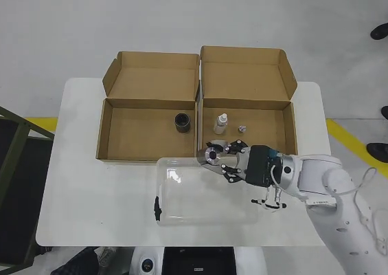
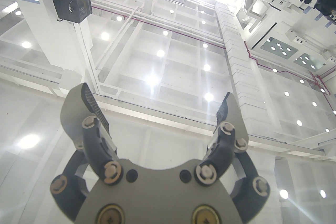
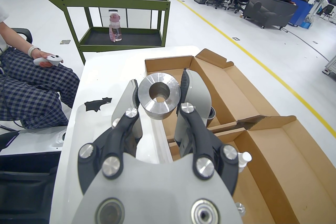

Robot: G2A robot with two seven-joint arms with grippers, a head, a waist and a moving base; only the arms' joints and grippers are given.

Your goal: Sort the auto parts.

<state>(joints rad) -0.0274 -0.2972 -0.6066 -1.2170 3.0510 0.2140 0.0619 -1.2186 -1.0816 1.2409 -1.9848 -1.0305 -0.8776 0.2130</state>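
Observation:
My right gripper (image 1: 216, 157) (image 3: 159, 90) is shut on a silver metal ring (image 1: 212, 152) (image 3: 159, 98), held above the far edge of a clear plastic tray (image 1: 200, 206), close to the front walls of two open cardboard boxes. The left box (image 1: 121, 134) (image 3: 168, 63) holds a dark cylinder (image 1: 183, 122) (image 3: 211, 113). Inside the right box (image 1: 276, 130) (image 3: 283, 146) are a small white bottle (image 1: 220, 124) (image 3: 244, 159) and a small metal part (image 1: 242, 128) (image 3: 240, 209). A flat black part (image 1: 157, 207) (image 3: 98, 104) lies at the tray's left end. My left gripper (image 2: 157, 107) is open, pointing up at the ceiling.
The white table (image 1: 77, 172) has bare room to the left of the tray and boxes. A green cart (image 3: 110, 1) stands beyond the table's left side. Both box lids stand open at the back.

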